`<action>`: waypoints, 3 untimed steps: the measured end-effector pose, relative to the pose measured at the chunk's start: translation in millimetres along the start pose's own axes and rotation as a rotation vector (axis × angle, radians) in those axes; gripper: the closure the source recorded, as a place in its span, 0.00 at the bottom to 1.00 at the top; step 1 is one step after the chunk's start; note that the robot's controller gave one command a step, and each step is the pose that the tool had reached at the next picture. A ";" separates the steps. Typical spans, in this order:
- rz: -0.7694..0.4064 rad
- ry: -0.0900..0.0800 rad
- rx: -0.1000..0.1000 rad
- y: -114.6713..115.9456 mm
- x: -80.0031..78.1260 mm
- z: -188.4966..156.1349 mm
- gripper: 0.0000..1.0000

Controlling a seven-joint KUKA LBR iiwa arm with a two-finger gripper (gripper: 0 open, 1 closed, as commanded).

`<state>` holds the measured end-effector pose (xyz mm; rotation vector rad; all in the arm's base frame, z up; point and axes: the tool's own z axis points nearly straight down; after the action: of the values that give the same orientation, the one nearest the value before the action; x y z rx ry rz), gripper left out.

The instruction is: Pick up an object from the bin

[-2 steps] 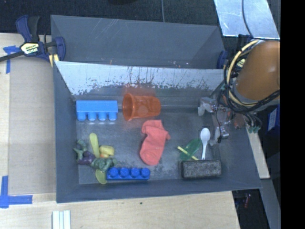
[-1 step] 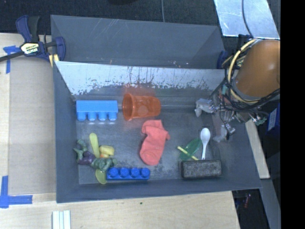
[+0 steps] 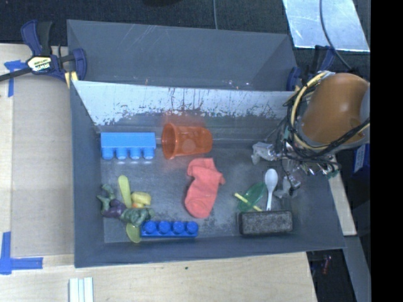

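White spoon [image 3: 271, 182] beside hand [image 3: 288, 176], near bin's right wall [image 3: 318, 209].

The orange-covered arm [image 3: 330, 109] reaches in from the right, its end effector [image 3: 286, 168] lowered.

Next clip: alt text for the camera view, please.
The robot's hand hangs at the bin's right side beside a white spoon. Left of it lie a pink cloth, an orange cup on its side and a light blue block.

a robotics lab, shown by a cabled robot arm [image 3: 330, 109] over a grey metal bin [image 3: 189, 49].
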<state>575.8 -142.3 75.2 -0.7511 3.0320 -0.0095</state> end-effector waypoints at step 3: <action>-0.494 0.006 -0.009 12.3 -6.2 -11.8 1.00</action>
<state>575.3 -128.5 87.1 -1.4739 2.7648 -0.0053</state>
